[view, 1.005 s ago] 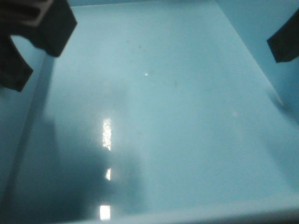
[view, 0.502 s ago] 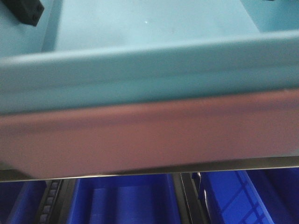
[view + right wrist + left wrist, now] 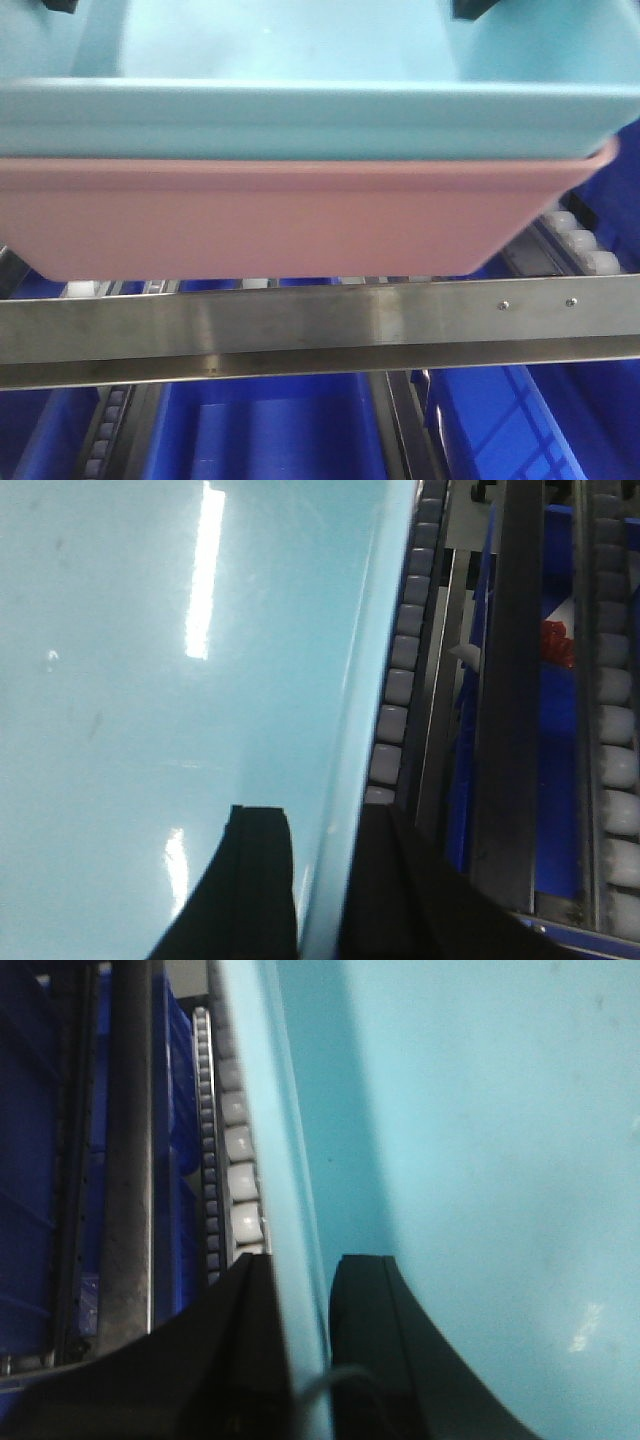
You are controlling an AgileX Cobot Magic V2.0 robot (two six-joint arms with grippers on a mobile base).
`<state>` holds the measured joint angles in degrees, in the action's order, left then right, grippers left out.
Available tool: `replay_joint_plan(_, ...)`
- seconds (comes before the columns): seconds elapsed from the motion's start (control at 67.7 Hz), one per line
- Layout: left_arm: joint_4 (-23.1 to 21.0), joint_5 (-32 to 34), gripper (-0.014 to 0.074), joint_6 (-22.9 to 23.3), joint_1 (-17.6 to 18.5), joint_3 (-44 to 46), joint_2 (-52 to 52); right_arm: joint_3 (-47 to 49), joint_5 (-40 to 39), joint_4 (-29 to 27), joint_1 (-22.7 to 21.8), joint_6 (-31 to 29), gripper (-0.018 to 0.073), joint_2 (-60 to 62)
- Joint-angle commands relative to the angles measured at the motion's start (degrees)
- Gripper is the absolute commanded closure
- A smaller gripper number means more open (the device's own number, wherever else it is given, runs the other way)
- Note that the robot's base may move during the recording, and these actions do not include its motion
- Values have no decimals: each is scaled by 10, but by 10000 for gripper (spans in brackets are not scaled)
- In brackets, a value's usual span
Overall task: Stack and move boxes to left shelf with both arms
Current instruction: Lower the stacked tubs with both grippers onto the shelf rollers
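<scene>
You are seeing the left gripper [image 3: 300,1345] and right gripper [image 3: 320,880] each clamping a side wall of the blue bin [image 3: 300,120], nested in the pink bin [image 3: 280,220] above the shelf's steel bar [image 3: 300,330].

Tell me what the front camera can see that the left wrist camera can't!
Only the front view shows the pink box nested under the blue box, and the shelf's steel front bar just below them. Only the left wrist view shows the left gripper up close, its black fingers pinching the blue box's side wall, one inside and one outside. Both show the blue box, white rollers and dark blue crates below.
</scene>
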<state>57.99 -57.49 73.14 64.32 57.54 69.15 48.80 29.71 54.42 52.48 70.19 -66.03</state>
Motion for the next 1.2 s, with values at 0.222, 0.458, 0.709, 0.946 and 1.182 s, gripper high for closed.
replay_joint_plan(0.222, 108, 225, 599, -7, -98, 24, -1, 80, -220, 41, -71, -10, 522, -67)
replay_joint_plan(0.458, 130, 318, 599, -6, -179, 24, 40, 141, -246, 42, -97, -10, 522, -124)
replay_joint_plan(0.709, 141, 430, 599, 31, -272, 24, 100, 200, -251, 46, -113, -10, 522, -197)
replay_joint_plan(0.946, 141, 498, 599, 45, -347, 40, 154, 243, -264, 46, -130, -10, 522, -265)
replay_joint_plan(1.182, 141, 521, 599, 45, -379, 66, 214, 277, -287, 48, -154, -10, 522, -321)
